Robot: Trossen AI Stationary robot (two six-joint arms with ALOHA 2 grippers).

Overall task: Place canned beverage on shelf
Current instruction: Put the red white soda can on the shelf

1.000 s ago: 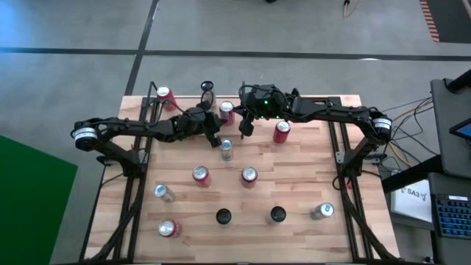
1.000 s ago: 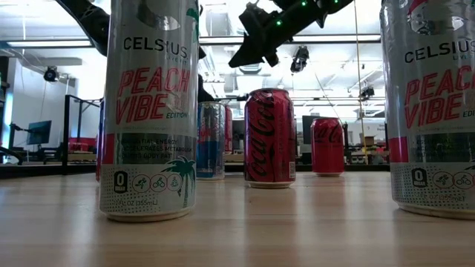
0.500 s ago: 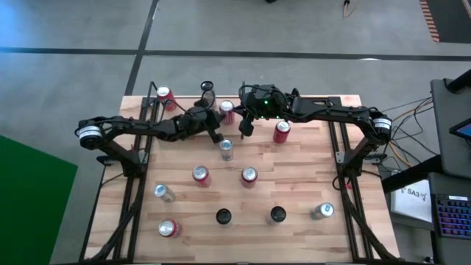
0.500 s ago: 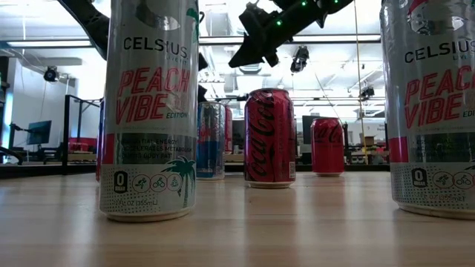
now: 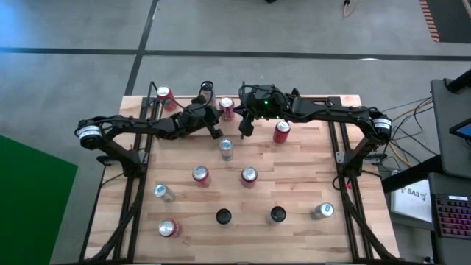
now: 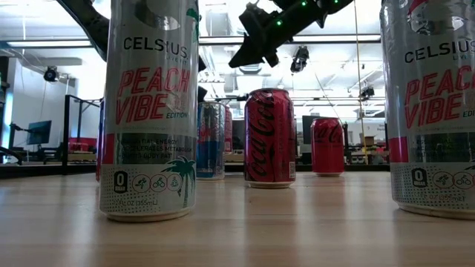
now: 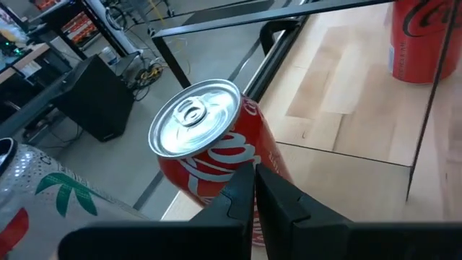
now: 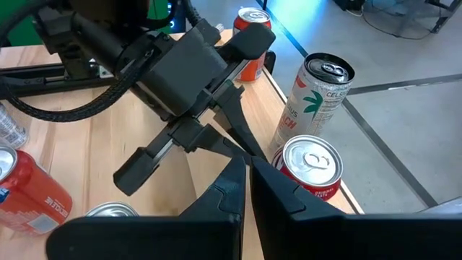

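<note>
A red can (image 5: 227, 108) stands upright on the light wood shelf (image 5: 316, 103) along the table's far edge, beside a white Celsius can (image 5: 207, 90). Another red can (image 5: 163, 96) stands at the far left. My left gripper (image 5: 218, 131) is shut, its tips at the side of the red can (image 7: 209, 155). My right gripper (image 5: 246, 126) is shut and empty, held above the table just right of it; it also shows in the low view (image 6: 236, 61). Several more cans stand on the table. My left gripper has its shut fingertips (image 7: 249, 177) at the red can's side wall (image 7: 216, 173), below the rim, coming level from the table's left and near side. I cannot tell whether they touch it. The can stands upright on the board.
A red can (image 5: 281, 131) and a silver can (image 5: 226, 149) stand close to both grippers. Two red cans (image 5: 200, 175) (image 5: 249, 176) stand mid-table, and several more cans (image 5: 222, 216) line the near side. A thin black rod (image 7: 426, 108) crosses the left wrist view.
My left gripper has gone toward the table's far edge, closer to the red can on the shelf, and has turned a little toward it. My right gripper has kept still.
</note>
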